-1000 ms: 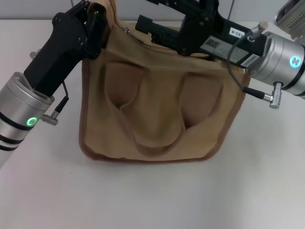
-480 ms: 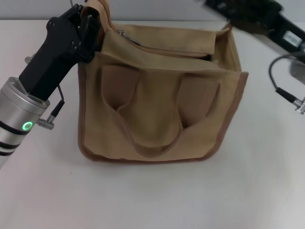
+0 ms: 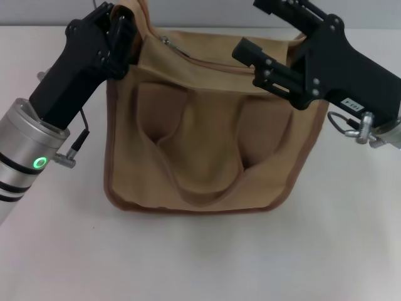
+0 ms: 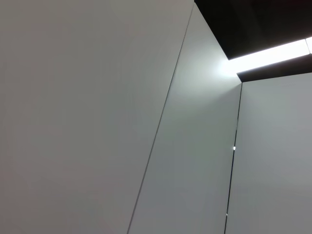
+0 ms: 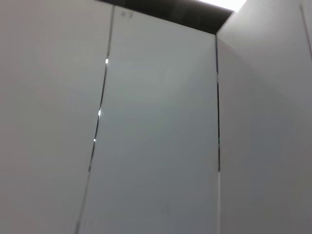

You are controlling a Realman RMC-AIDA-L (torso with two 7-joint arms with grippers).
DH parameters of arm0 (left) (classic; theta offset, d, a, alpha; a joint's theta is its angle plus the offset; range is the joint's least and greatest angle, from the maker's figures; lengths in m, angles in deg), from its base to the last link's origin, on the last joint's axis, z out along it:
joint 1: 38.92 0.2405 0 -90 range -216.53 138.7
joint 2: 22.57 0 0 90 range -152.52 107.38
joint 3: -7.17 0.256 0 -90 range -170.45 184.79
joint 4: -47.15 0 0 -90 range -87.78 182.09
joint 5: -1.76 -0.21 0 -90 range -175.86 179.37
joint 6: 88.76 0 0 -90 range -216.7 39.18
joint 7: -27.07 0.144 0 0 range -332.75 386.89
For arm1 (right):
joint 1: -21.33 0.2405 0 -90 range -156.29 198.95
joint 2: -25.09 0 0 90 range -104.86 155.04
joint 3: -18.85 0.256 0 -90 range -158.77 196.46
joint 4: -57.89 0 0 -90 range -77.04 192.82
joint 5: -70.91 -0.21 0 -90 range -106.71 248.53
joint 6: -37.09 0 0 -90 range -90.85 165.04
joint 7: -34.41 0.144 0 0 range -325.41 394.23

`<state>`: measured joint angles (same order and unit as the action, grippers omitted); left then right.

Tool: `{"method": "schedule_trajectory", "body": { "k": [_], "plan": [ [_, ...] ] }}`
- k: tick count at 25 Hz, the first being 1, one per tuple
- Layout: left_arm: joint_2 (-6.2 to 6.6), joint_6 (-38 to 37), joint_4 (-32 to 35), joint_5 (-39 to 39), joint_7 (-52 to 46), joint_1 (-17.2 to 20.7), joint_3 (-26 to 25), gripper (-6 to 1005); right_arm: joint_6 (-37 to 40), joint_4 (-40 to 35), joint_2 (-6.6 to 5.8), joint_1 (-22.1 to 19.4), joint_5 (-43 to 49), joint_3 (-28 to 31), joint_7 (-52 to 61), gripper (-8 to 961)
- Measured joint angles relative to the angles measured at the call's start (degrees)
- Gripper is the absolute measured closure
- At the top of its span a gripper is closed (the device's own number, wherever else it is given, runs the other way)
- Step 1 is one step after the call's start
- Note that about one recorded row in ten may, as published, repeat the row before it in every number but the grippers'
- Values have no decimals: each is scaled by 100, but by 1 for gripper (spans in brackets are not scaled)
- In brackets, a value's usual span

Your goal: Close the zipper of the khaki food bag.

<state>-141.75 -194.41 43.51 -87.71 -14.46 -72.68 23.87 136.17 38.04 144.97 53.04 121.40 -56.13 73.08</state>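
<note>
The khaki food bag (image 3: 207, 144) stands on the white table in the head view, a looped handle hanging down its front. The zipper (image 3: 213, 64) runs along the top panel, and its silver pull (image 3: 166, 41) sits near the left end. My left gripper (image 3: 124, 25) is at the bag's top left corner, shut on the fabric end of the bag there. My right gripper (image 3: 250, 28) hovers over the bag's top right part, open and empty, and hides the right end of the zipper. Both wrist views show only walls and ceiling.
The white table (image 3: 200, 263) spreads around the bag on the front, left and right. The right arm's cable and connector (image 3: 357, 128) hang just right of the bag.
The right gripper left the top panel near the pull, swung up and to the right, then came back over the bag's right end. The left gripper kept its hold.
</note>
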Motion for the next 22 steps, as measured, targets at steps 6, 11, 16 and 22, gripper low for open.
{"method": "schedule_trajectory", "body": {
  "k": [6, 11, 16, 22],
  "plan": [
    [0, 26, -76, -9, -3, -90, 0, 940, -167, 199, 0, -21, -771, -501, -2088, 197],
    [0, 30, -101, -7, -4, -134, -9, 938, -735, 154, 0, 48, -799, -654, -2529, 197],
    [0, 46, -159, -36, 6, -194, -70, 937, -1250, 112, 0, 173, -937, -934, -2580, 196],
    [0, 57, -163, -34, 28, -226, -73, 935, -1682, -21, 0, 257, -1650, -1804, -2916, 196]
  ]
}}
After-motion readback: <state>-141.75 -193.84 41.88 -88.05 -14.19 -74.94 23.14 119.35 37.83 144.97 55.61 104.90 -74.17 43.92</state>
